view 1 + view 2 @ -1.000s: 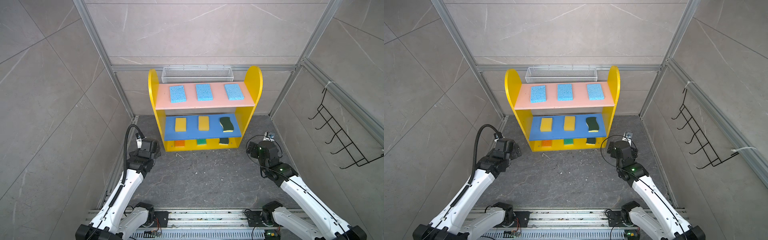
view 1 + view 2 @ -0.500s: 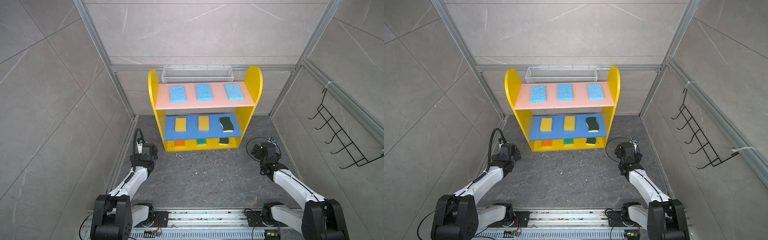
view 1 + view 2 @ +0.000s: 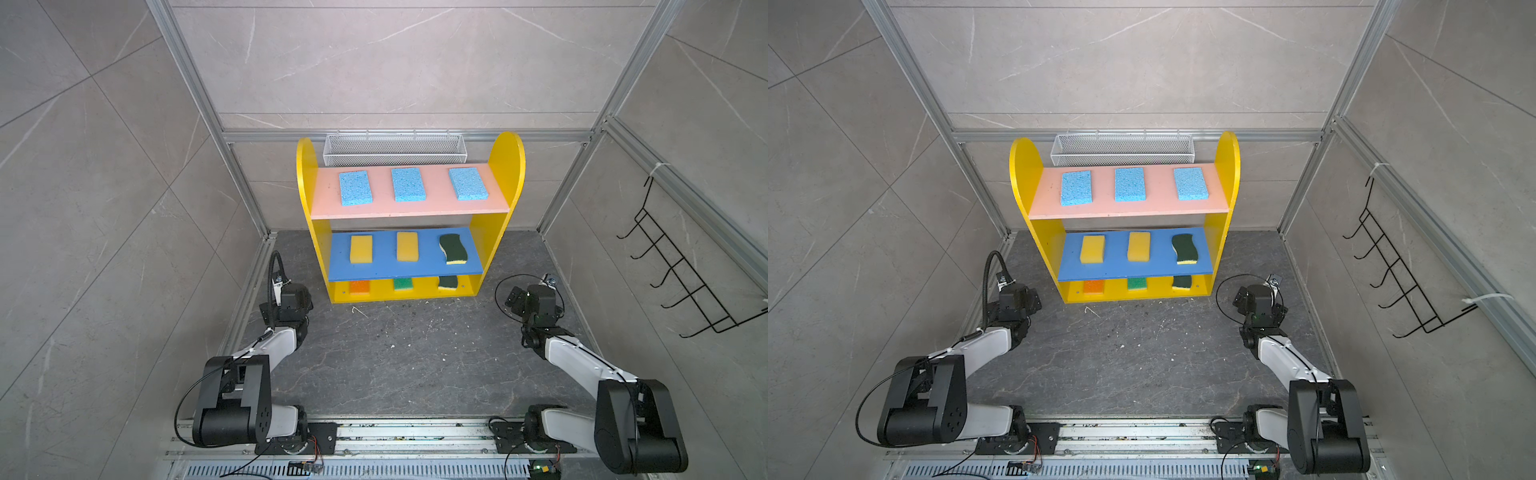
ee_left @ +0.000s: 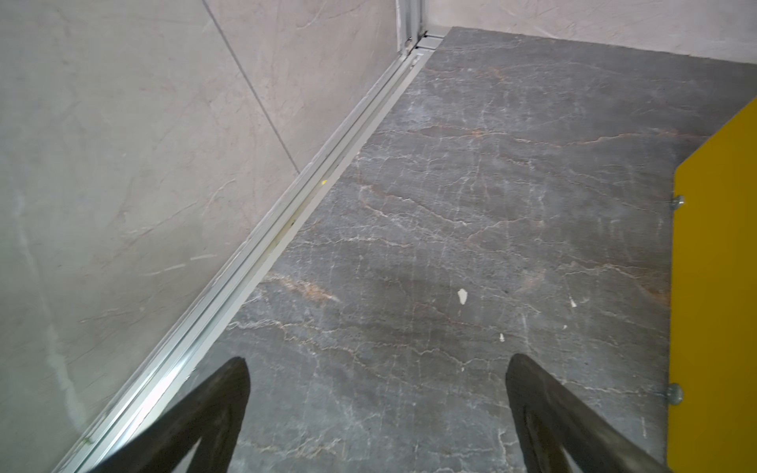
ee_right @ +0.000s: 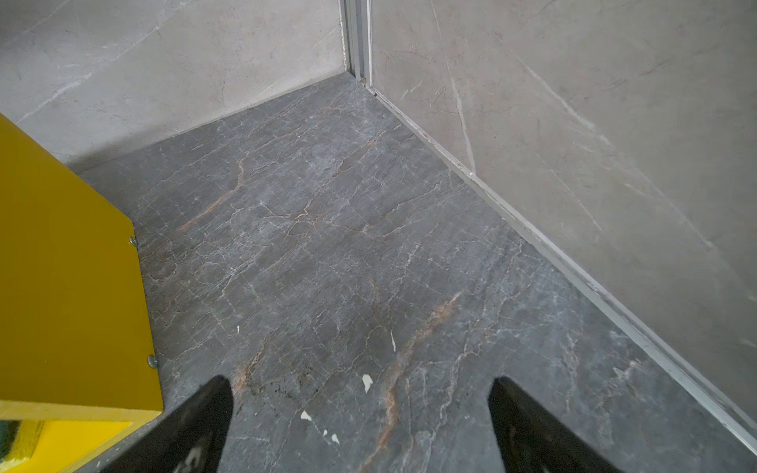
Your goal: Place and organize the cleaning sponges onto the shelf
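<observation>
Bottom-tier sponges (image 3: 402,284) partly hidden

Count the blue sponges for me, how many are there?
3, all on the pink board: left blue sponge, middle blue sponge, right blue sponge. The bottom tier is partly hidden.

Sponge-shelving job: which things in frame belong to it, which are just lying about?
Job: shelf, three light blue sponges, two yellow sponges, two dark-green sponges, orange sponge, bright green sponge, all shelved.
Lying about: wire-mesh basket, black hook rack.

Nine sponges (image 3: 408,185) (three blue), one shelf (image 3: 505,166)
</observation>
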